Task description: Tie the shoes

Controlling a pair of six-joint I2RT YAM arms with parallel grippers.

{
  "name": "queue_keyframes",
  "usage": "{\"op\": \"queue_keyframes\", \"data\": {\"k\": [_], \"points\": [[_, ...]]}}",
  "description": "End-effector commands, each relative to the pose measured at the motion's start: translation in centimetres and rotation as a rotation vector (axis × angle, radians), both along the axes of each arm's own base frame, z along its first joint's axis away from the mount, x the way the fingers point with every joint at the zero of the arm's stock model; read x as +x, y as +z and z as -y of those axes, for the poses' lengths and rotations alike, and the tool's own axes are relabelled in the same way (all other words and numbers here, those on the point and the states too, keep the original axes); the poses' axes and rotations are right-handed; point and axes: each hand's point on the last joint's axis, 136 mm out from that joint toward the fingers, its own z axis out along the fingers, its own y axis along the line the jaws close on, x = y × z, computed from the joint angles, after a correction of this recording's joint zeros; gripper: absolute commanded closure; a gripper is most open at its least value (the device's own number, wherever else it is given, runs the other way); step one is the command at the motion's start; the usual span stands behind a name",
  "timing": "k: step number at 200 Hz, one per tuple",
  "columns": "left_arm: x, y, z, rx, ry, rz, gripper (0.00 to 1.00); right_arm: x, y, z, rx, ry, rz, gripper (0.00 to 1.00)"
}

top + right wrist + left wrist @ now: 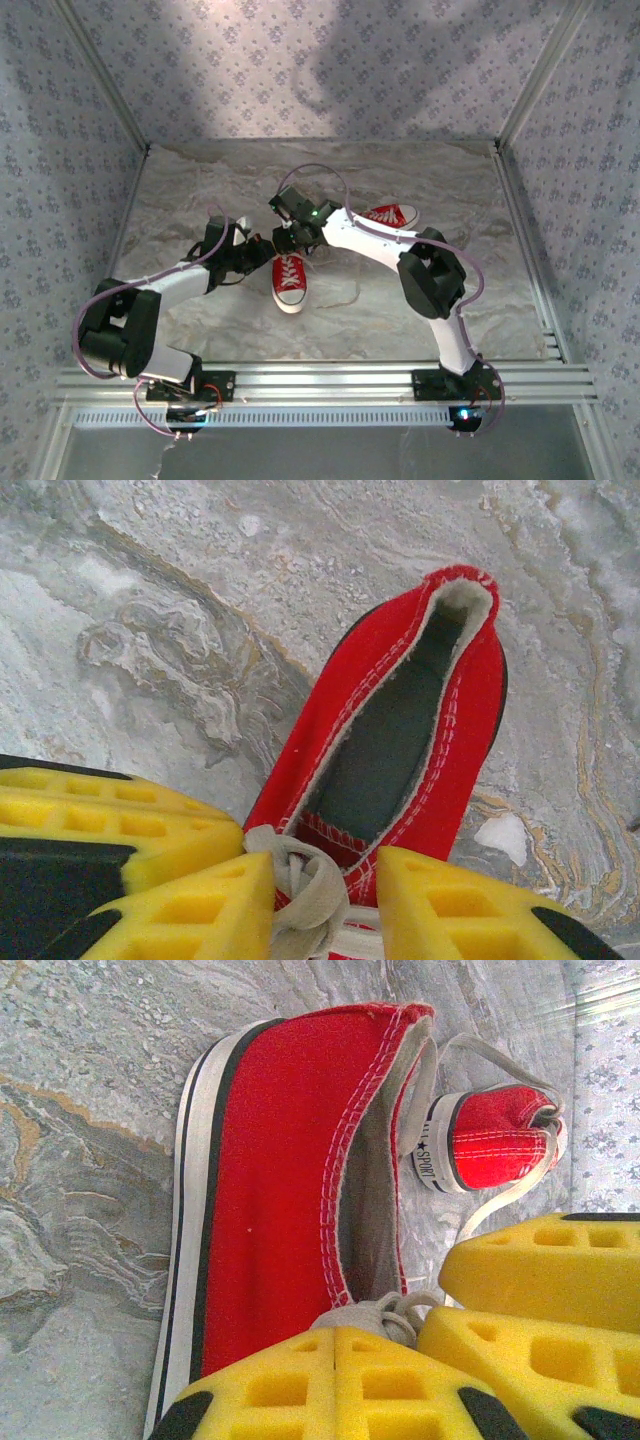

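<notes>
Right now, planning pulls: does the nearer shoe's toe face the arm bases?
Yes; the nearer shoe has its white toe cap facing them.

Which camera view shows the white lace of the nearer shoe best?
Right wrist: the lace sits close up, between the fingers of the right gripper. Left wrist shows a small bunch of it; top external shows it tiny.

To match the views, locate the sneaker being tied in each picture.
Top external: red sneaker just below centre.
Left wrist: sneaker centre, side on.
Right wrist: sneaker right of centre, opening facing camera.
Shared landmark: its bunched white laces at both wrist views' bottom edge.
</notes>
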Motion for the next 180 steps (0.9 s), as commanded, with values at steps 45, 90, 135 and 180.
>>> {"op": "queue_keyframes", "data": {"k": [45,90,135,180], "points": [[-0.2,0.5,0.3,-0.007,-0.018,0.029,1.0,-0.6,-0.1,-0.3,-0.018,0.018,-0.019,0.77],[-0.2,0.4,0.2,-0.003,-0.017,0.028,1.0,-0.6,0.4,-0.1,-0.013,0.013,-0.003,0.89],[-0.2,0.2,-0.4,0.041,-0.002,0.022,1.0,-0.1,1.3,0.7,0.007,-0.017,0.034,0.99],[-0.2,-0.1,-0.9,0.078,0.006,0.013,1.0,0.3,1.5,1.9,0.008,-0.053,0.045,1.0]]}}
